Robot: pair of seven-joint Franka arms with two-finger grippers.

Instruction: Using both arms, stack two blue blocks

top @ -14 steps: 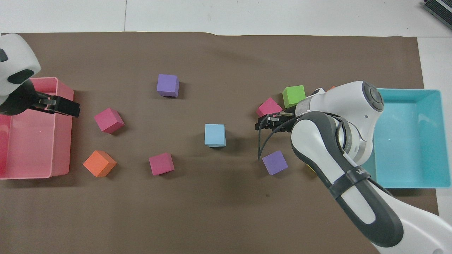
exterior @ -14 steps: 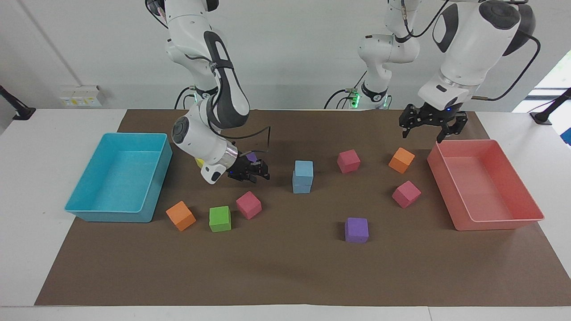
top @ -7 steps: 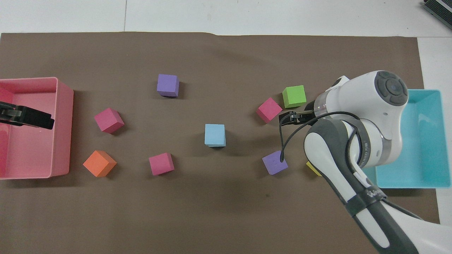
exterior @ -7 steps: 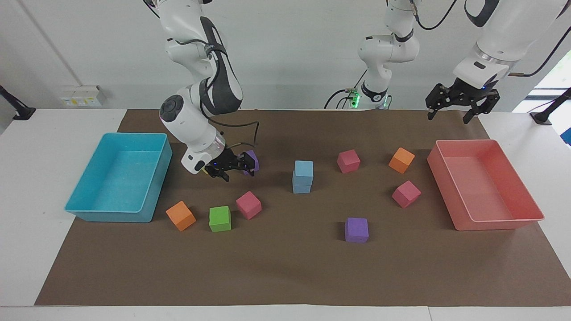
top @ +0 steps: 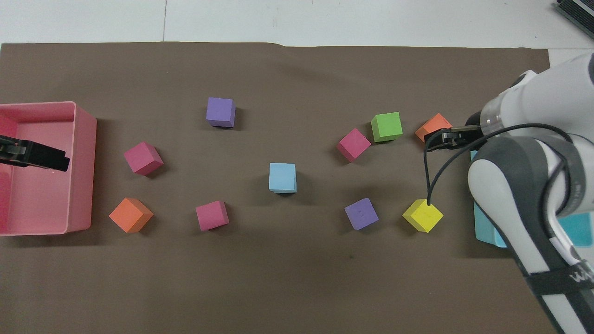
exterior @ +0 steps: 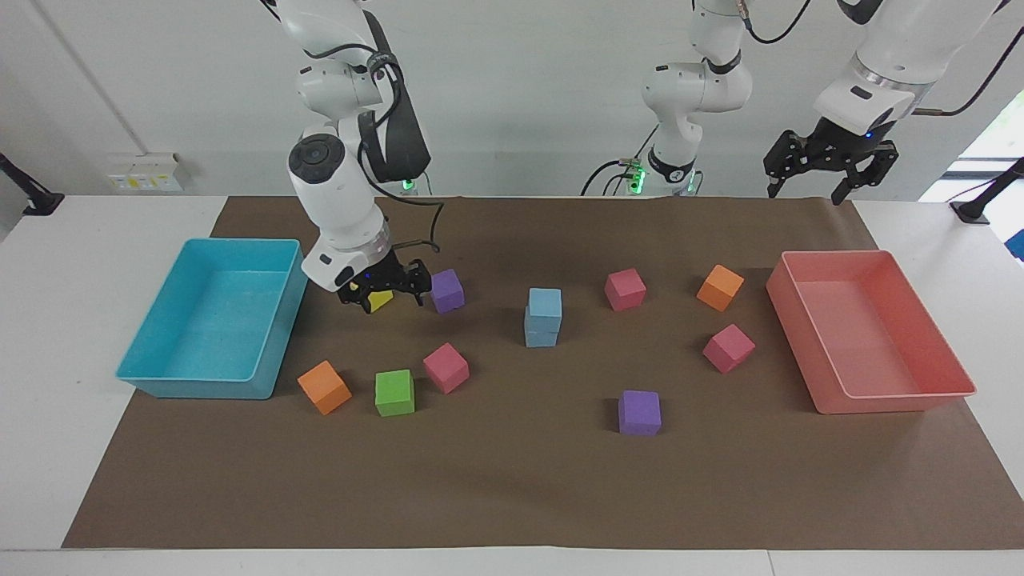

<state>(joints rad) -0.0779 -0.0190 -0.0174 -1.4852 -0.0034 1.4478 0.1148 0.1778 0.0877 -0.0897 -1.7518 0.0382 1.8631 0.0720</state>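
In the middle of the worktop (exterior: 512,496) the two blue blocks (exterior: 544,317) sat stacked. Our right pincer (exterior: 382,286) hung spread and empty near the orange block (exterior: 379,300) by the cyan tray; our left pincer (exterior: 826,164), spread too, waited by the pink tray. We judged a careless sweep might topple the stack.

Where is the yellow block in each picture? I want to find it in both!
Facing view: the yellow block peeks out under the right arm's claw, beside the purple block nearer the robots, toward the cyan tray.
Overhead view: the yellow block sits in plain sight, beside that purple block.
Shared landmark: the stacked blue blocks mid-table.
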